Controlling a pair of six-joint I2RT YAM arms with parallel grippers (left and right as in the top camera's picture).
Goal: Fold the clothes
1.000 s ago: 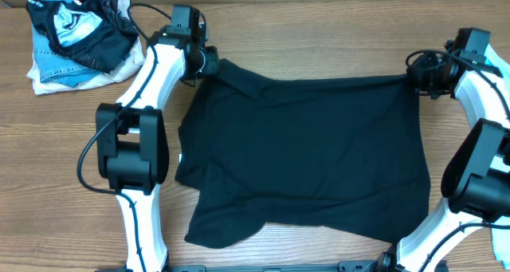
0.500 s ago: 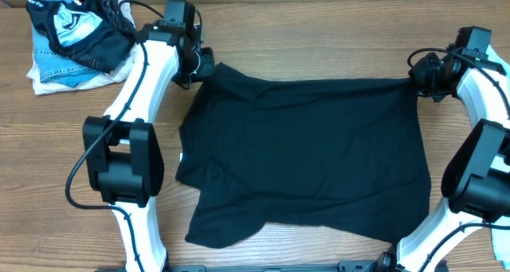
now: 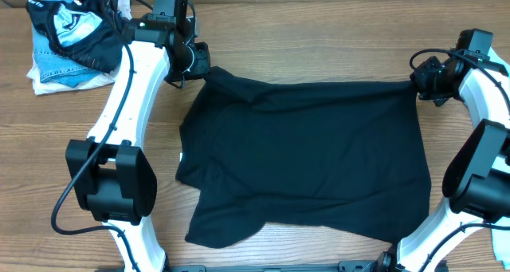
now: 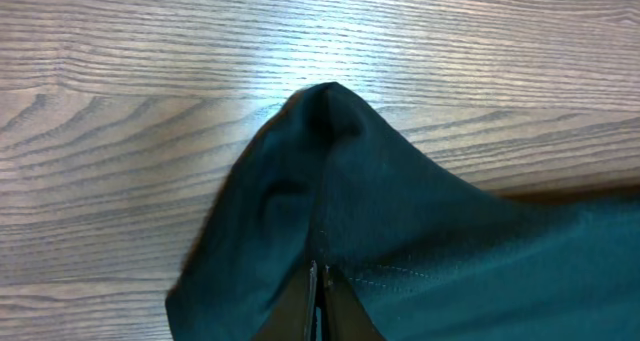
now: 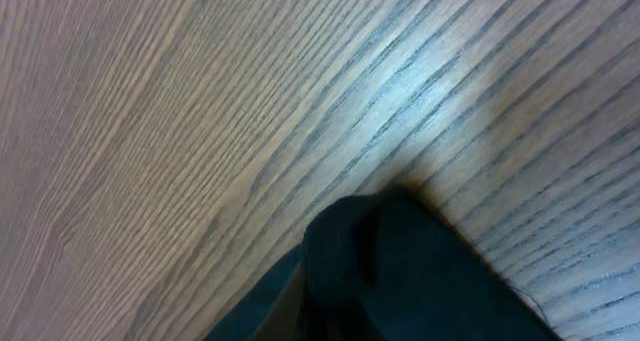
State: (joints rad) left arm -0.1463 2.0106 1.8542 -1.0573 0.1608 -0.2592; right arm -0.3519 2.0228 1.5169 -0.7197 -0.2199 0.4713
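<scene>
Gripping two shirt corners now: left pincer (image 3: 205, 66) and right pincer (image 3: 417, 82) each clamped on the black T-shirt (image 3: 311, 152), spread between them on the counter (image 3: 319, 41). Best pull evenly, corners level, fabric taut.

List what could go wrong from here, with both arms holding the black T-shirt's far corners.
1. Each far corner of the black T-shirt is held by a small pinch; a pull might slip it free.
2. Its near edge lies uneven and creased, so a fold could come out crooked.
3. The left arm is close to the pile of other clothes and might drag it.
</scene>
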